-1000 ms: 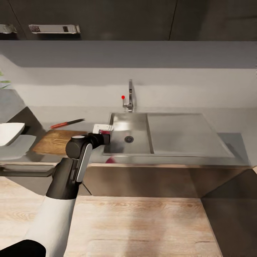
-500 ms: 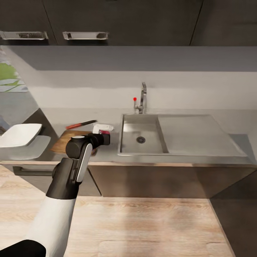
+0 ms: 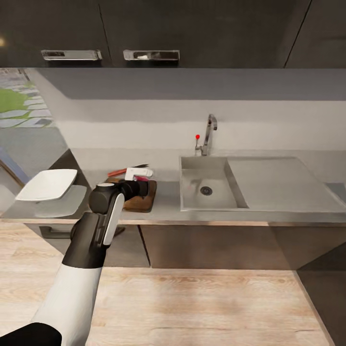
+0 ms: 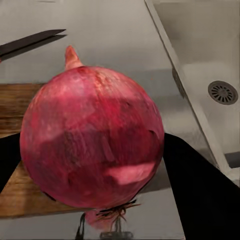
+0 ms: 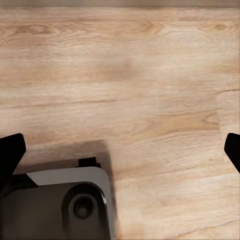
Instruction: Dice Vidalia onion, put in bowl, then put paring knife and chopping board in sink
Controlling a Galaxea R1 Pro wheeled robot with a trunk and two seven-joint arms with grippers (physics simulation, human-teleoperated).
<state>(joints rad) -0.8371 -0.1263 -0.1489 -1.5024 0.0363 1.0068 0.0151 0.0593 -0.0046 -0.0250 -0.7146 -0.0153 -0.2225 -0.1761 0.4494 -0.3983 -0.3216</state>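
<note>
Left wrist view showed the onion (image 4: 92, 142) clamped between the left gripper's (image 4: 95, 165) jaws, carried above the near edge of the chopping board (image 4: 17, 150), evidently to be set down for dicing; its stem tip pointed away towards the knife (image 4: 30, 42), root end towards the camera; the sink (image 4: 210, 65) lay beside; the right gripper's (image 5: 120, 150) jaws stood apart over the floor (image 5: 125, 65).

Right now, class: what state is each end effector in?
Left end effector: closed on the onion.
Right end effector: open, holding nothing.
</note>
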